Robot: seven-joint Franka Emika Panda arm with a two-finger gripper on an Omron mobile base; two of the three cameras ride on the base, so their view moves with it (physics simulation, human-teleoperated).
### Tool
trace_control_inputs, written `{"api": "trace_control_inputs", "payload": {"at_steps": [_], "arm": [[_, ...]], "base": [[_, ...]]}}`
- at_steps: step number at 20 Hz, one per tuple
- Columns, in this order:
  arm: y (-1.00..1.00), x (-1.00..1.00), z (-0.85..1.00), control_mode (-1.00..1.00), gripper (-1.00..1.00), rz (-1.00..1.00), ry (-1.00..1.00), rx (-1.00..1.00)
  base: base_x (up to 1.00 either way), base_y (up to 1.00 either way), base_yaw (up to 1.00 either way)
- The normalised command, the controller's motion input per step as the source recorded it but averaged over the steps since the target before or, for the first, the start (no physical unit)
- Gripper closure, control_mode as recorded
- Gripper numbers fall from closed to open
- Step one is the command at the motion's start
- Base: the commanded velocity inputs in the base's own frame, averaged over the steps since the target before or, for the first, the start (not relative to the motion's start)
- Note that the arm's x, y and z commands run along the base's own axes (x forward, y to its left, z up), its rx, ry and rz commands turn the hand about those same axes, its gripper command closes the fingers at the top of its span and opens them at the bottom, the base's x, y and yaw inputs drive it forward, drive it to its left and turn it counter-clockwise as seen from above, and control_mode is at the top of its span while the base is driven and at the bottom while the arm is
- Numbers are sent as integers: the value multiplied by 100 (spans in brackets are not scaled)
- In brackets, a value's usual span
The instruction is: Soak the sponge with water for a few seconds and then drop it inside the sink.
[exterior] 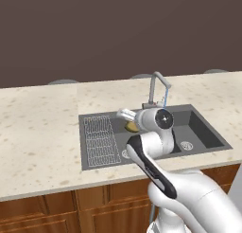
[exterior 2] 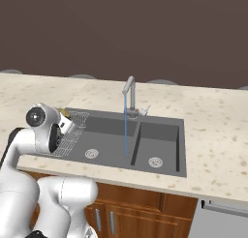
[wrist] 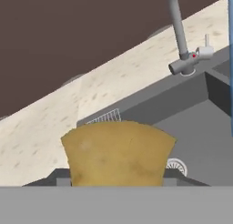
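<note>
1. Your gripper point(wrist: 117, 184) is clamped on the sponge point(wrist: 117, 153), held above the left basin of the sink point(exterior: 201, 132), near the drainboard
2. Carry it right and farther back until it sits squarely under the water point(exterior 2: 125, 130), which falls by the basin divider
3. Keep the grip firm below the faucet point(exterior 2: 130, 94); don't bump the spout
</note>
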Motion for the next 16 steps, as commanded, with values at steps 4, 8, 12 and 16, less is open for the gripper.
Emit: {"api": "trace_control_inputs", "payload": {"at_steps": [4,8,12,16], "arm": [[-18,0,0,-100,100,-17,0,0],[-34,0,0,-100,100,-14,0,0],[-45,2,0,-100,100,-12,0,0],[-34,7,-2,-100,100,-11,0,0]], "base": [[0,0,0],[0,0,0],[0,0,0],[0,0,0]]}}
